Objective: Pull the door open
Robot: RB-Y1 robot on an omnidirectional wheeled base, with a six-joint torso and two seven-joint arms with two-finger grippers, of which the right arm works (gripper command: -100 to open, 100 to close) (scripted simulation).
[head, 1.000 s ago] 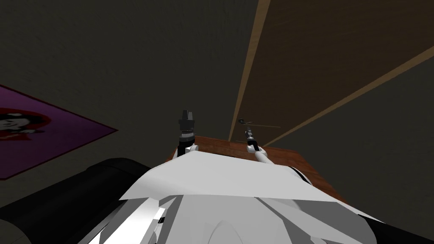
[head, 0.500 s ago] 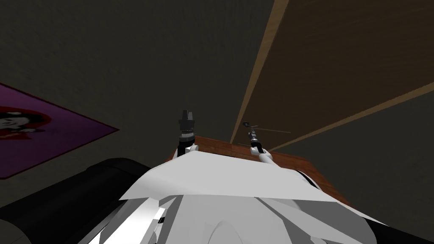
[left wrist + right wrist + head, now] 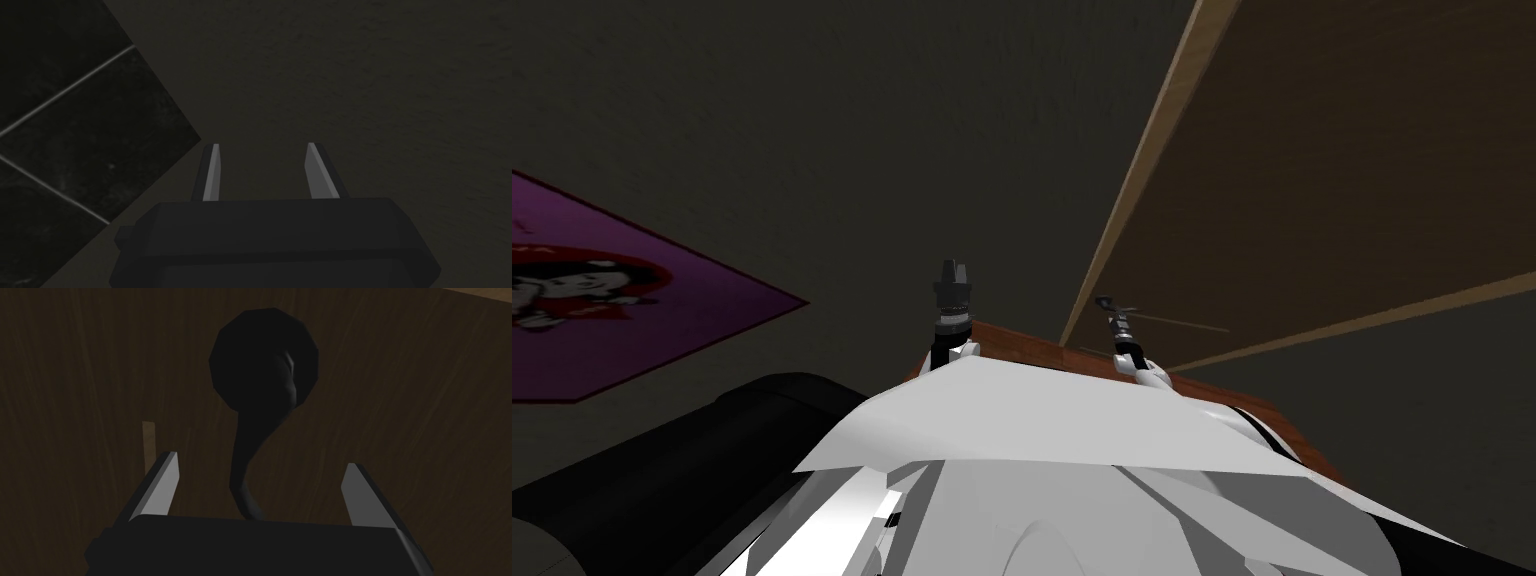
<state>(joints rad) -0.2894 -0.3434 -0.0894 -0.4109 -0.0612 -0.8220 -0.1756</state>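
Two end effectors show small above the chest in the head view, the left end effector (image 3: 950,272) at about eleven o'clock and the right end effector (image 3: 1110,306) at about one o'clock.

The right one is at the door (image 3: 1332,150), a dark brown wooden panel that spreads from twelve round to three o'clock, with a paler wooden frame (image 3: 1152,150) slanting along its near edge. This end effector stands wide, its fingers (image 3: 159,488) well apart and pressing nothing. The door handle (image 3: 263,358), a black lever, lies in the gap. Its round rose sits flat on the panel just beyond the fingertips, and its curved shank runs back between the two blades, roughly mid-gap, touching neither. I cannot tell whether the door is ajar.

The left end effector hangs apart from the door, facing a dark wall, and its fingers (image 3: 212,170) are also spread wide with nothing between them.

A strip of reddish-brown floor (image 3: 1032,348) shows at the foot of the door. A purple poster (image 3: 602,310) with a cartoon face lies at nine o'clock, and a black rounded shape (image 3: 662,470) at seven o'clock.
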